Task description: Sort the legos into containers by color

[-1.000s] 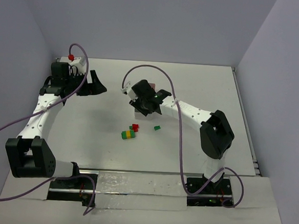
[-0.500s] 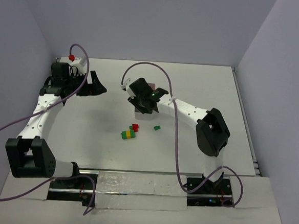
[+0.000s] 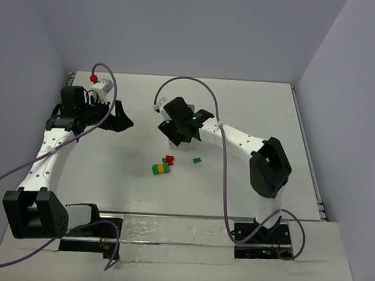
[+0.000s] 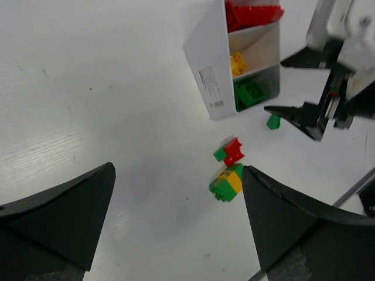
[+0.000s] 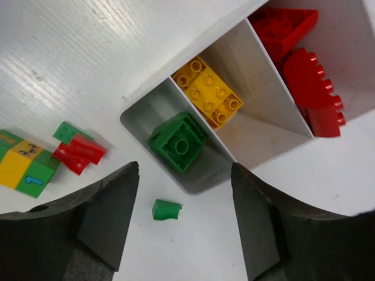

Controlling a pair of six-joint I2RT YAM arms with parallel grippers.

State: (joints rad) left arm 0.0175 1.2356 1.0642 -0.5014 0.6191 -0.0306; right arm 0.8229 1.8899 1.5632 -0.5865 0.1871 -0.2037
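Observation:
The white three-compartment tray [image 5: 258,111] holds red bricks [image 5: 299,52], a yellow brick [image 5: 208,91] and a green brick [image 5: 179,141], one colour per compartment. On the table beside it lie a small green piece [image 5: 166,209], a red-and-green stack [image 5: 79,152] and a green-and-yellow stack [image 5: 26,167]. My right gripper [image 5: 185,167] is open and empty, hovering over the tray's green end; in the top view [image 3: 183,128] it hides most of the tray. My left gripper [image 4: 177,170] is open and empty, high above bare table left of the stacks [image 4: 227,182].
Side walls rise at the left, back and right of the table [image 3: 272,121]. Purple cables loop over both arms. The left arm [image 3: 48,150] stretches along the left side and the right arm's elbow [image 3: 270,167] sits right of the bricks.
My left gripper has moved a little nearer, still open. My right gripper has stayed over the tray with only a slight shift. The bricks have not moved.

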